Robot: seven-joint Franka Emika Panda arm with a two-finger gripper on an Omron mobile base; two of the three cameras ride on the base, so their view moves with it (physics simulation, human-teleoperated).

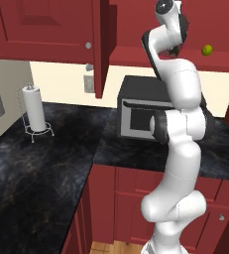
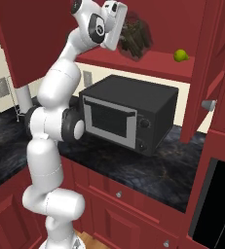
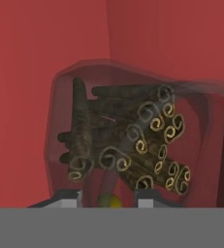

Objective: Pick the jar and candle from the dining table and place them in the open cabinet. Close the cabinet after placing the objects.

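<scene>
The jar (image 2: 136,40), clear glass packed with dark brown rolled sticks, is up inside the open red cabinet (image 2: 148,67), just above its inner shelf. My gripper (image 2: 125,34) is open to the left of the jar, with the arm stretched high. In the hand view the jar (image 3: 128,140) sits close ahead of my gripper (image 3: 106,196), the curled stick ends facing the camera and the red cabinet wall behind. Whether the jar rests on the shelf I cannot tell. The candle and the dining table are out of view.
A small green ball (image 2: 181,55) lies on the same shelf to the jar's right. A black microwave (image 2: 128,114) stands on the dark stone counter below. The open cabinet door (image 2: 206,73) hangs at the right. A paper towel holder (image 1: 34,110) stands at the far left.
</scene>
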